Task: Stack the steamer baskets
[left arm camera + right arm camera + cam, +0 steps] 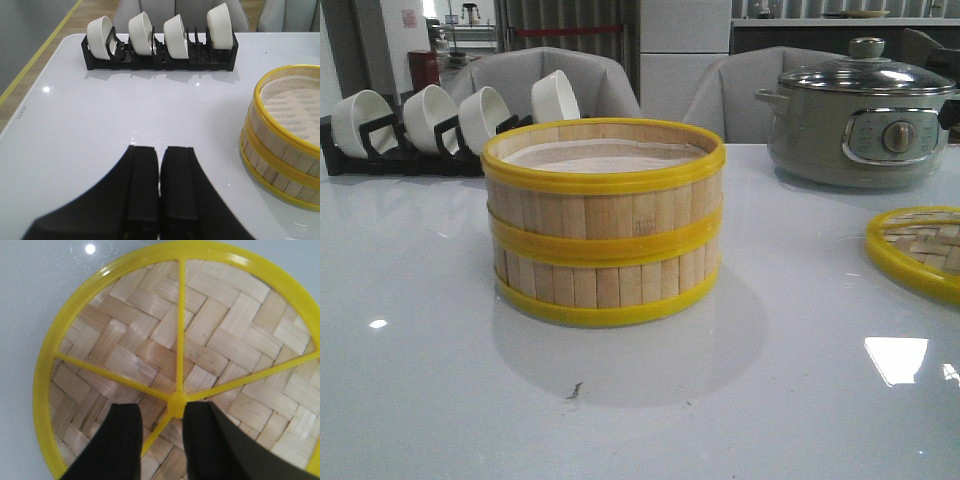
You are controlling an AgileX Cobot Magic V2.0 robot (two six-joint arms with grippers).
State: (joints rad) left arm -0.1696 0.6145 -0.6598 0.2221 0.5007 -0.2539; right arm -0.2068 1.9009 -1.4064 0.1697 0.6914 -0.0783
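Note:
Two steamer baskets stand stacked in the middle of the white table: the upper one [603, 185] with a white liner inside rests squarely on the lower one [605, 280]. The stack also shows in the left wrist view [282, 145]. My left gripper [160, 150] is shut and empty, above bare table beside the stack and apart from it. My right gripper [161, 410] is open, hovering over the flat woven lid [150, 340], its fingers on either side of a yellow spoke near the hub. Only part of my right gripper shows in the front view.
The woven lid [918, 250] lies at the right edge of the table. A grey-green electric pot [860, 125] with a glass lid stands at the back right. A black rack of white bowls [420, 130] stands at the back left, also in the left wrist view [160, 50].

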